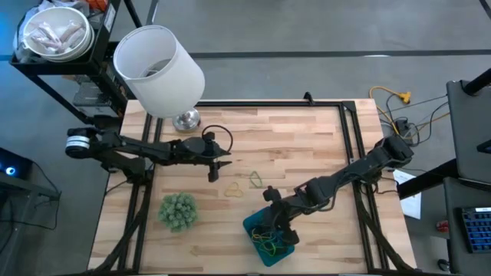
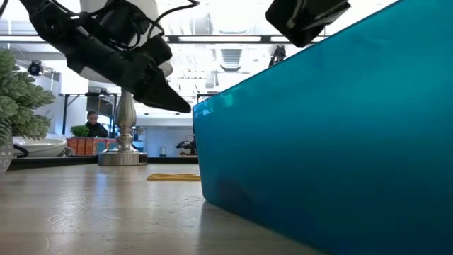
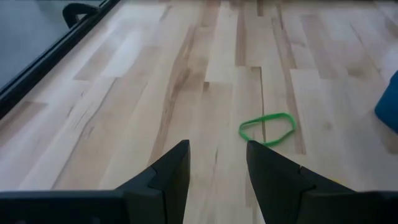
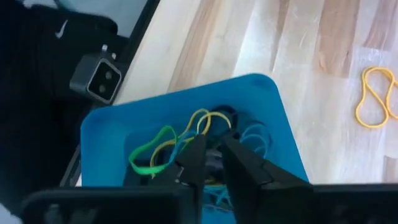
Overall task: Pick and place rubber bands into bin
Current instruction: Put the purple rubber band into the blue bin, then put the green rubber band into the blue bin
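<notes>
- Here the right gripper [image 4: 211, 163] hangs over the bin [image 1: 251, 225], its fingers a narrow slit apart above the heap of rubber bands [image 4: 186, 146] inside; this reads as the drop-off step, the fingers just parting to let go.
- Whether a band is caught between those fingers I cannot tell: dark and yellow loops cross right behind the tips in the right wrist view.
- The left gripper [image 3: 217, 163] hovers above bare wood with its fingers spread and nothing between them, a green band [image 3: 267, 128] lying just ahead of the tips.
- In the high view that green band [image 1: 255, 179] lies mid-table, with a yellow band [image 1: 232, 190] just beside it, both outside the bin.
- The next move, as I judge it, calls for the left gripper to drop low over the green loop and pinch its thin edge flat against the table [image 1: 307, 146].
- The right half of the low view is mostly filled by the bin wall [image 2: 325, 127]; only a yellow sliver of band [image 2: 173, 177] shows beyond it.
- The bin's contents are a tangle, so no count is possible.
</notes>
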Action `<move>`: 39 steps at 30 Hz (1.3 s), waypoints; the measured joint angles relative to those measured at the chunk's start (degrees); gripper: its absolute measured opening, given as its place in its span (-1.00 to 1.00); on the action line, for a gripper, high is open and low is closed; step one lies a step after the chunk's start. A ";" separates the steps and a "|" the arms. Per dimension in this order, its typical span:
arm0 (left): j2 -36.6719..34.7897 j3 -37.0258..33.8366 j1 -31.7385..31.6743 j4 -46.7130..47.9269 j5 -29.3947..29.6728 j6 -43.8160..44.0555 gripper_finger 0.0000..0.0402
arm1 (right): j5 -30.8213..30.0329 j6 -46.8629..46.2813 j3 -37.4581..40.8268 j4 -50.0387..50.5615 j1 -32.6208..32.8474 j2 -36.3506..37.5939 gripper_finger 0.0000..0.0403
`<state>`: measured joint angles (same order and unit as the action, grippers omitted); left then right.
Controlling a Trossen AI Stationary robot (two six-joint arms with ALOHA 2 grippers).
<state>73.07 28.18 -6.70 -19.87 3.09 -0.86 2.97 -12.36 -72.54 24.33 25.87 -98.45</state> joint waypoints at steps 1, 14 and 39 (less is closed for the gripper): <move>0.16 0.08 0.00 0.16 0.00 0.00 -0.29 | -0.08 -0.66 0.43 -1.05 0.02 0.00 -0.73; 0.82 1.16 0.07 -0.16 -3.50 -3.11 -0.29 | -5.24 -0.26 1.60 -3.61 1.94 0.52 -0.19; 26.08 26.46 0.04 20.74 -8.85 -15.71 -0.29 | -31.71 12.41 4.38 11.01 5.29 22.68 -0.38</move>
<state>99.15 54.64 -6.66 0.87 -5.76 -16.57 -28.74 0.05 -68.17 35.33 31.16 -75.77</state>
